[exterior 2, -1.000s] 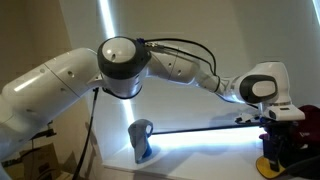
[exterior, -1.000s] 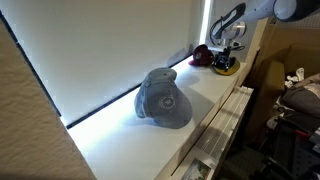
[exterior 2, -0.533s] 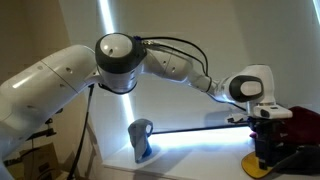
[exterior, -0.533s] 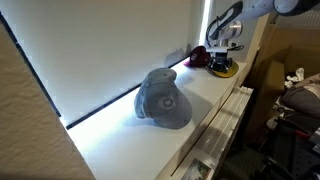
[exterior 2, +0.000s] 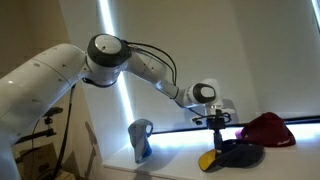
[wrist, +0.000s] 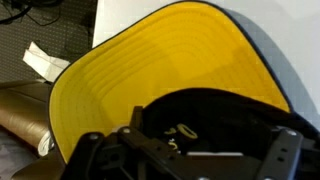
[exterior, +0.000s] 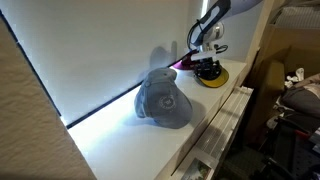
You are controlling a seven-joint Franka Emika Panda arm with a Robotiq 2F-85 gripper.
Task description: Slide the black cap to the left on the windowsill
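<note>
caps: 3; sill: 1 | black cap on windowsill under my gripper, yellow brim near the front edge | grey cap near it, bare sill beyond | jaw opening: fully open, nothing gripped

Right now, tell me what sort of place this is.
Probably an office or lab, beside a window: long white windowsill, pale blind drawn behind it, cardboard box alongside.
</note>
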